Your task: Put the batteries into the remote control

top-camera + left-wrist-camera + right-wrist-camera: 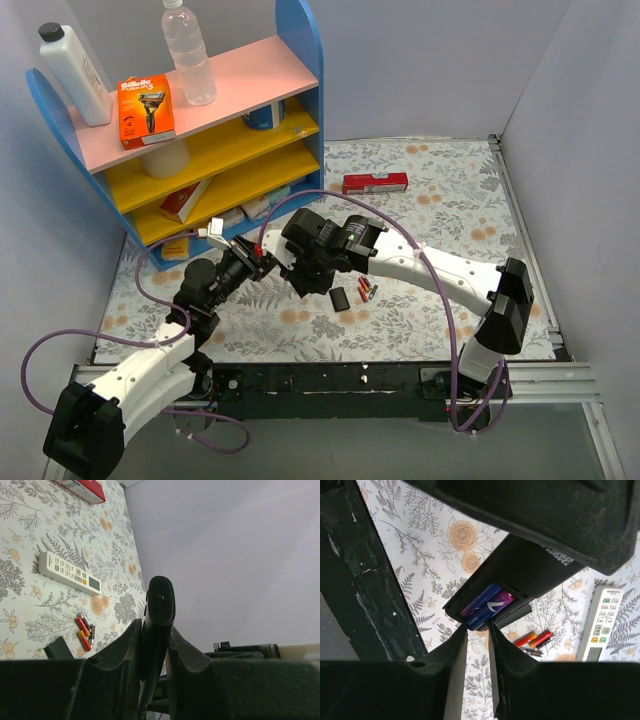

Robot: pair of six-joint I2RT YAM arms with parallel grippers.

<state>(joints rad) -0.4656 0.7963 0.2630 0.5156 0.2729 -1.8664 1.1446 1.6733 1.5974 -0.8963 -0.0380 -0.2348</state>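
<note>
My left gripper [156,630] is shut on a black remote control [160,600] and holds it up off the table. In the right wrist view the remote's [530,565] back is open, and two blue-purple batteries [487,604] lie side by side in the compartment. My right gripper [477,630] is narrowly open and empty, its tips just under the compartment edge. Loose red and dark batteries [536,640] lie on the table, also seen in the top view [365,292]. In the top view both grippers meet near the table's middle, the left [262,258] and the right [305,280].
A black battery cover [341,299] lies next to the loose batteries. A white remote [70,572] lies beyond them. A red box [375,182] sits further back. A shelf unit [210,150] with bottles and boxes stands at the back left. The floral mat [450,200] covers the table.
</note>
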